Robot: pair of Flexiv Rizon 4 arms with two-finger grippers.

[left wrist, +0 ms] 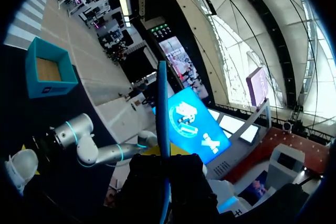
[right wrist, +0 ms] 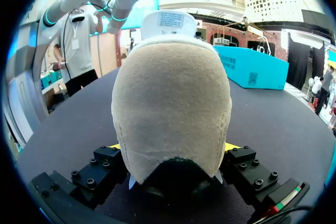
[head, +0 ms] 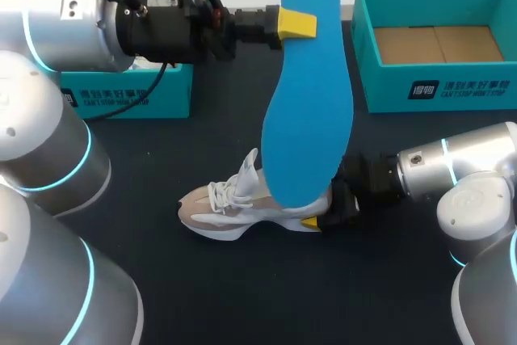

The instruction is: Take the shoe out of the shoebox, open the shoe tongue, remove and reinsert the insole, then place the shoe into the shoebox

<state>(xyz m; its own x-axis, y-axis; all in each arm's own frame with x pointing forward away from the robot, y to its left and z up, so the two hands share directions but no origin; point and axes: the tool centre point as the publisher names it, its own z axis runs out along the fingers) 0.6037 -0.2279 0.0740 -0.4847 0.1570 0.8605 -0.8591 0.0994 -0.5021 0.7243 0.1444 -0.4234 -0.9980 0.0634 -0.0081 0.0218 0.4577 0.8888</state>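
A long blue insole point(head: 307, 94) hangs upright in the air above the table, with my left gripper point(head: 297, 23) shut on its upper part. In the left wrist view the insole point(left wrist: 163, 114) shows edge-on, rising from between the dark fingers. Below it a white and beige shoe point(head: 234, 209) lies on the dark table, toe to the left. My right gripper point(head: 325, 217) is shut on its heel. The right wrist view shows the beige heel point(right wrist: 170, 103) filling the space between the two fingers point(right wrist: 102, 163). The open teal shoebox point(head: 436, 86) stands at the back right.
A second teal box point(head: 133, 96) stands at the back left, partly behind my left arm. The dark table point(head: 266, 296) stretches in front of the shoe. In the right wrist view a teal box point(right wrist: 254, 66) stands beyond the shoe.
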